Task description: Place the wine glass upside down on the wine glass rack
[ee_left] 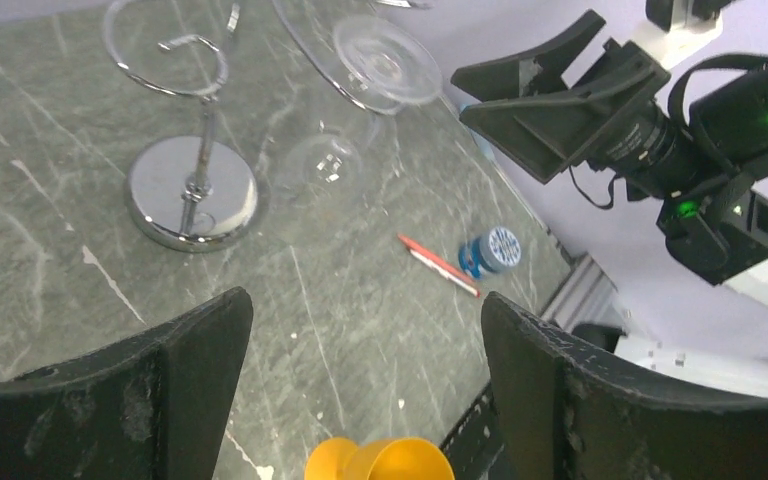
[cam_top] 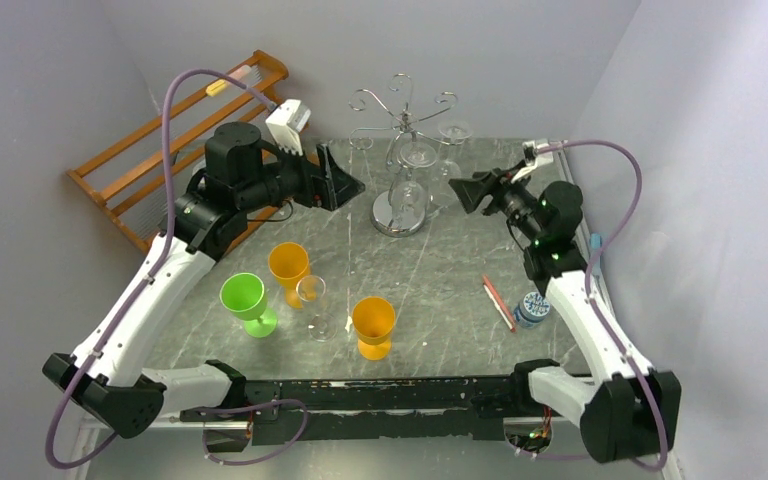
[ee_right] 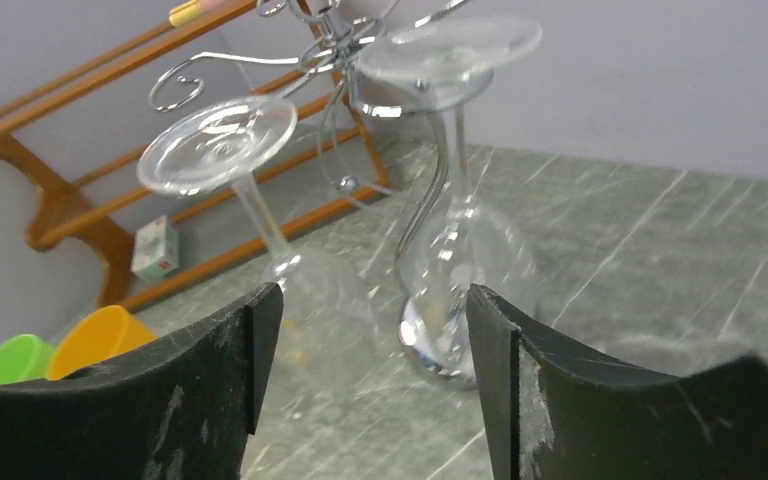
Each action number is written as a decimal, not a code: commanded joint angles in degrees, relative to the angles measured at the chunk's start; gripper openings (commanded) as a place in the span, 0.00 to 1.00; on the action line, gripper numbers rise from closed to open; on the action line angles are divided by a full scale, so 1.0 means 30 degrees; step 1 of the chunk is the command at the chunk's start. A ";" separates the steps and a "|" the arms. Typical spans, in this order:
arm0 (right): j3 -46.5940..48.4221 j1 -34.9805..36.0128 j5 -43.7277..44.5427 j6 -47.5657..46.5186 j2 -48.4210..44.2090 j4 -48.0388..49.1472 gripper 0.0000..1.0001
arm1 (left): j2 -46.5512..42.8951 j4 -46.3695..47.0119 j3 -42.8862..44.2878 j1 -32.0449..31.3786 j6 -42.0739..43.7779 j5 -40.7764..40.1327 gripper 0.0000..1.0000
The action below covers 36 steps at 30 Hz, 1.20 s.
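**A:** What is filling most of the view?

**B:** The table [cam_top: 440, 290], grey stone with pale veins, is carrying everything. An orange wooden slatted rack [cam_top: 120, 150] is sitting beyond its far left corner.

**A:** And the wine glass rack [cam_top: 397, 215]?

**B:** It is standing far centre: mirror-bright disc base, thin twisted stem, curled wire arms. Two clear glasses are hanging from it foot-up. The tilted wine glass [ee_right: 218, 145] is slanting leftward, and the straight wine glass [ee_right: 450, 50] is hanging beside it.

**A:** Anything hard to read?

**B:** How each foot is sitting in the wire, I cannot tell. The bowls are blurring into glare.

**A:** The tools?

**B:** The right tool [ee_right: 372, 295] is hovering just before those glasses, scuffed black fingers spread wide, gripping nothing. The left tool [ee_left: 365, 305] is also gaping empty, left of the rack.
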 commanded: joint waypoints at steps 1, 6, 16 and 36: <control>-0.1467 -0.0069 0.1151 0.3469 -0.2785 -0.2956 0.72 | 0.0165 -0.0960 -0.0276 -0.0552 0.2011 0.3845 0.87; -0.2982 -0.0071 0.2323 0.6268 -0.5650 -0.6363 0.76 | 0.0578 -0.1876 -0.1191 -0.4122 0.3018 0.3054 0.86; -0.4384 -0.0057 0.4392 0.7168 -0.7333 -1.1271 0.77 | 0.2683 -0.7144 -0.1727 -1.1342 0.4001 -0.3784 0.79; -0.5100 -0.0069 0.4365 0.8991 -0.6693 -1.1646 0.71 | 0.5941 -0.8042 -0.2481 -1.4733 0.0491 -0.9694 0.37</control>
